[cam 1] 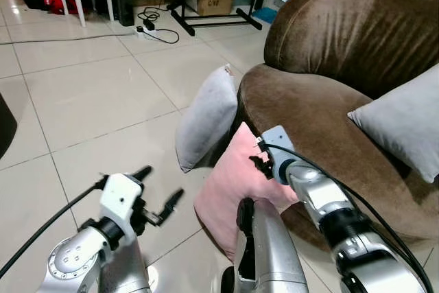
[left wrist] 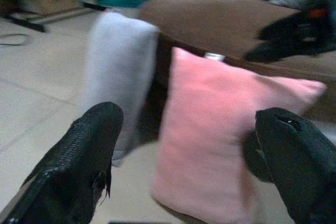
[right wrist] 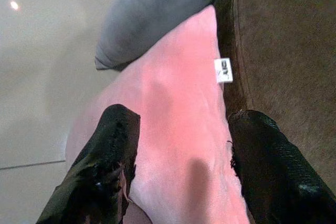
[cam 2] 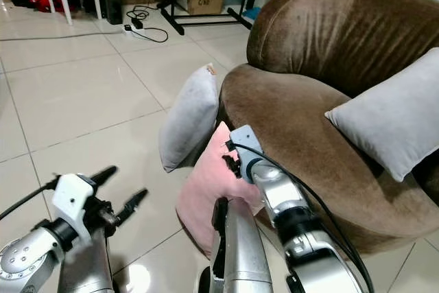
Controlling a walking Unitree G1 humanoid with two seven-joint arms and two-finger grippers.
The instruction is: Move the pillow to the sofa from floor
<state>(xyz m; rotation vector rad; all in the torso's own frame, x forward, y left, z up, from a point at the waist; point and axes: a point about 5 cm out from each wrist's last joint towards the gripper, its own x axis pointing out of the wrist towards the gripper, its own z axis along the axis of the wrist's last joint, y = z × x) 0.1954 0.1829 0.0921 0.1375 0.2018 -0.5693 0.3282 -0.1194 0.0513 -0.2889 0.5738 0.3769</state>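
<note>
Nothing is lifted yet — the soft pink square pillow (cam 1: 236, 183) leans on the floor at lower centre against the brown velvet sofa (cam 1: 322, 108), right gripper (right wrist: 181, 145) spread wide astride its top edge, left gripper (cam 1: 159, 193) open nearby.

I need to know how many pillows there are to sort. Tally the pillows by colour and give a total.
Pink pillows: 1, on the floor against the sofa
Grey pillows: 2, one on the floor beside the pink one, one on the sofa seat
Total: 3
</note>
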